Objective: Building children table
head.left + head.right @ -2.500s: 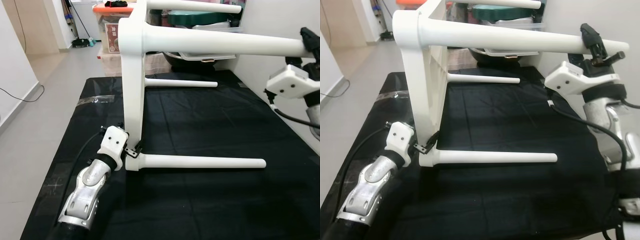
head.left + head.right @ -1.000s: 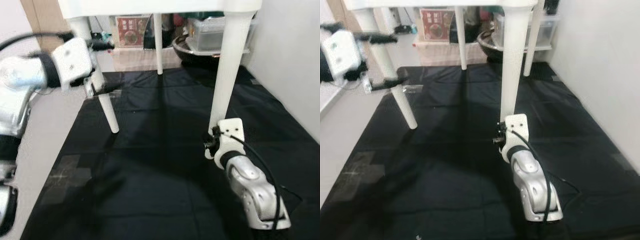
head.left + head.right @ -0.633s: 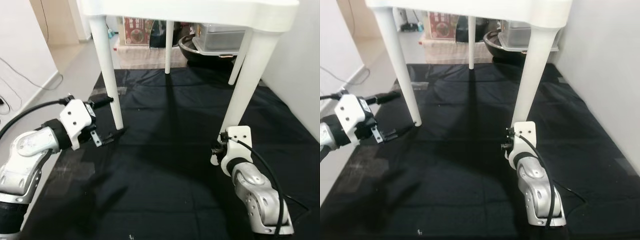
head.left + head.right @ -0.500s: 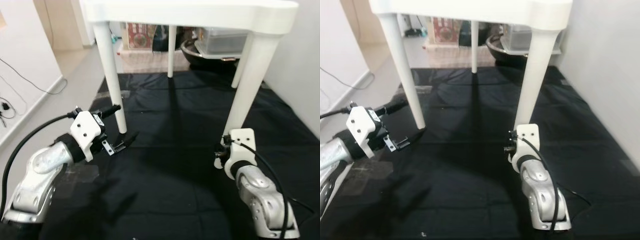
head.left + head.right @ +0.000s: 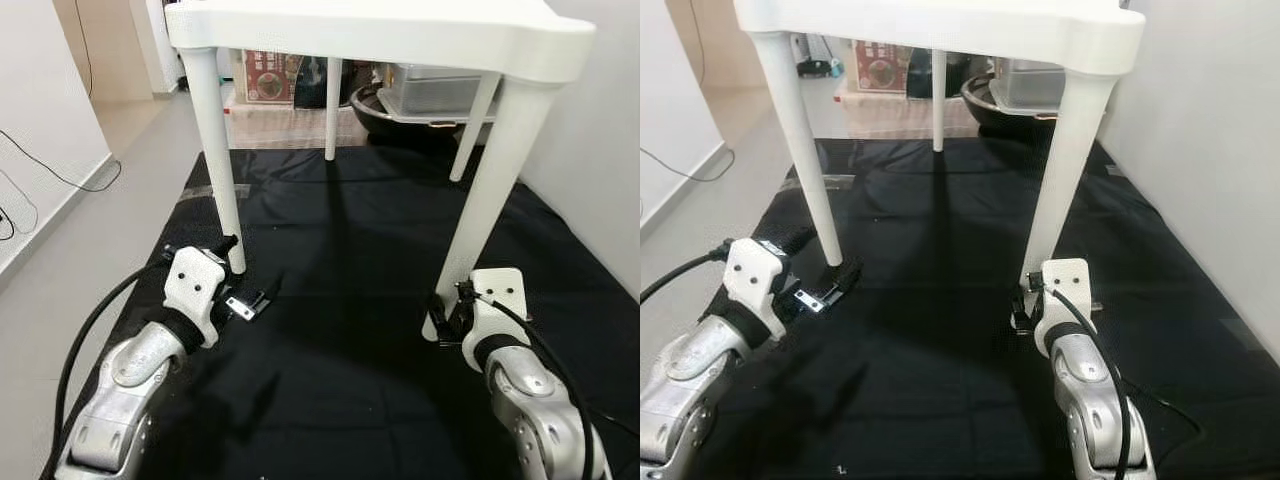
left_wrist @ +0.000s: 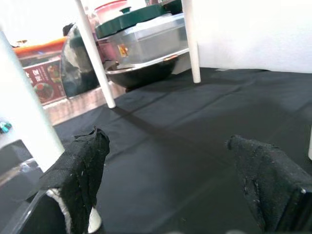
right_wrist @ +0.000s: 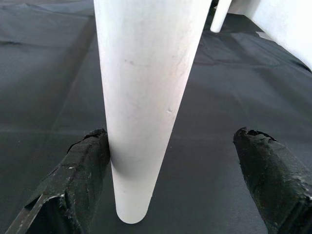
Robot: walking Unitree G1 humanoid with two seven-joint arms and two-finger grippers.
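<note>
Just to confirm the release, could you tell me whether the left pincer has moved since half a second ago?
Yes. The left pincer has dropped lower beside the table leg, now near its foot on the black mat.

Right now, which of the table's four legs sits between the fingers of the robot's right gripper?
The thick front right leg, nearest the wall. The open right gripper straddles its foot, one finger touching it. The left gripper is just beside the thinner front left leg.

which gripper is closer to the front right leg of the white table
Right. The right gripper is open around the base of the front right leg, one finger against it. The left gripper is open, low over the black mat beside the front left leg.
</note>
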